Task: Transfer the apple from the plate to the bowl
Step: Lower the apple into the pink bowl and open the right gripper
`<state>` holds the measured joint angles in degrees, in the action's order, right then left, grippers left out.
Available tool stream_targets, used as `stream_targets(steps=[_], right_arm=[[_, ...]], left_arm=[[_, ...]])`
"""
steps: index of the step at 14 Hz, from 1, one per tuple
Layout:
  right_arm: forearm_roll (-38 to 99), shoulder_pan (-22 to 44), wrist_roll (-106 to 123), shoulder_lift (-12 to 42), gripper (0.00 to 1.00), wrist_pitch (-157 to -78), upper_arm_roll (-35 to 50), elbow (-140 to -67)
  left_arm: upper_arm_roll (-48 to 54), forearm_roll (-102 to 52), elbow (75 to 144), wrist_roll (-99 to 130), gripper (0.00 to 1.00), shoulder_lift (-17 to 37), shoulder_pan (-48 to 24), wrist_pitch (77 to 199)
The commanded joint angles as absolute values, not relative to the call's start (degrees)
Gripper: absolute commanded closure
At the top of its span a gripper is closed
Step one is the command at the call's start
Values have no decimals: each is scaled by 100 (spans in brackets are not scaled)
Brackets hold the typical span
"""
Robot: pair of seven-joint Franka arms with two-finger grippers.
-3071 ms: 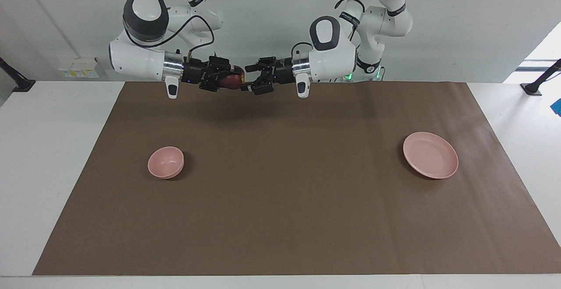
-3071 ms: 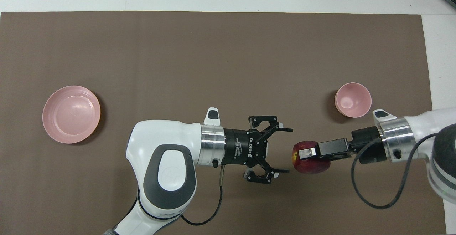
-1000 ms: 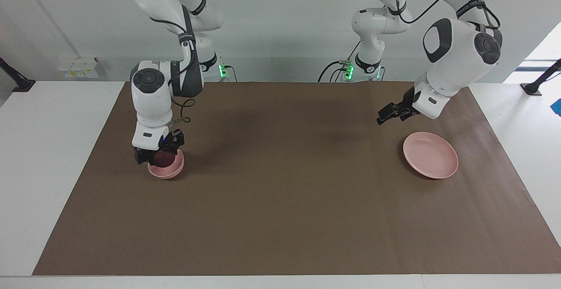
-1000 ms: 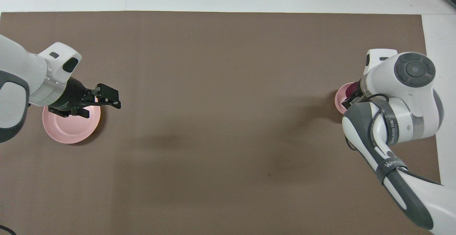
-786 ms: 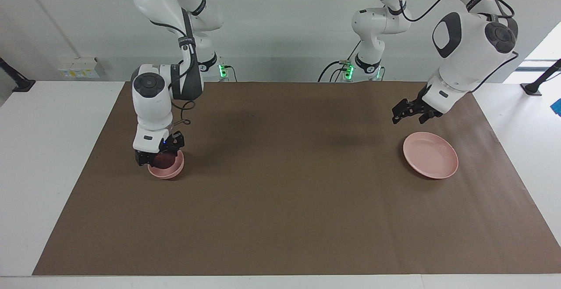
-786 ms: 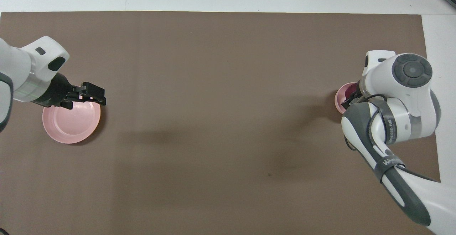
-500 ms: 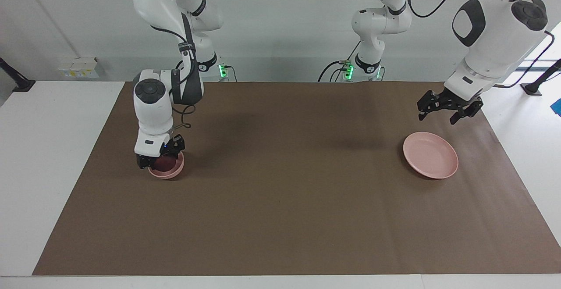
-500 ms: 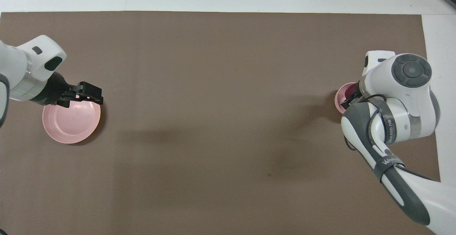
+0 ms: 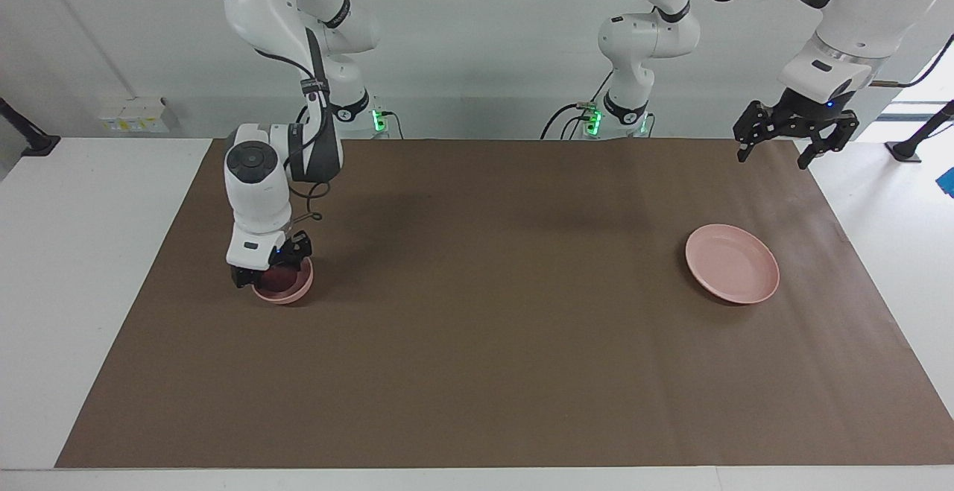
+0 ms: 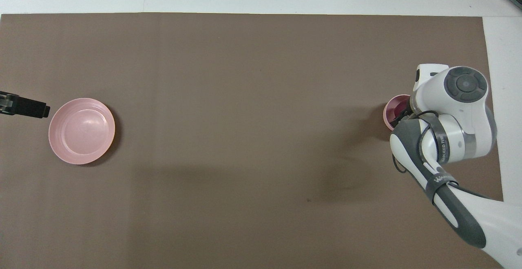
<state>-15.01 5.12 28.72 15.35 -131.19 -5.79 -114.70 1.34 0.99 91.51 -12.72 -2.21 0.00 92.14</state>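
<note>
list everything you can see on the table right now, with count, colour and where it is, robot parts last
apple: 1, dark red, down in the bowl, between the right gripper's fingers
bowl: 1, pale pink, on the brown mat toward the right arm's end of the table
plate: 1, pale pink, nothing on it, on the mat toward the left arm's end
brown mat: 1, brown, covers most of the white table
right gripper: 1, black, lowered into the bowl, shut on the apple
left gripper: 1, black, open, raised in the air near the mat's corner at the left arm's end, holding nothing
</note>
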Motion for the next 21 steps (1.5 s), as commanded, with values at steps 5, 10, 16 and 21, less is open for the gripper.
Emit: stream_targets(steps=[5,10,16,21], right_arm=[[-1538,448,2777,1591,68,-13298,-536,-11549],[-1538,457,2786,1608,28,-13298,-536,-11549],[-1538,457,2786,1608,0,-13298,-527,-11549],[-1538,457,2786,1608,0,-13289,-527,-11540]], left_arm=[[141,150,9185,-1336,0,-272,97,8921],[141,149,9185,-1336,0,-272,88,8921],[106,-96,8905,-1301,0,-203,105,8414],[141,-167,8701,-1240,0,-184,97,8112]])
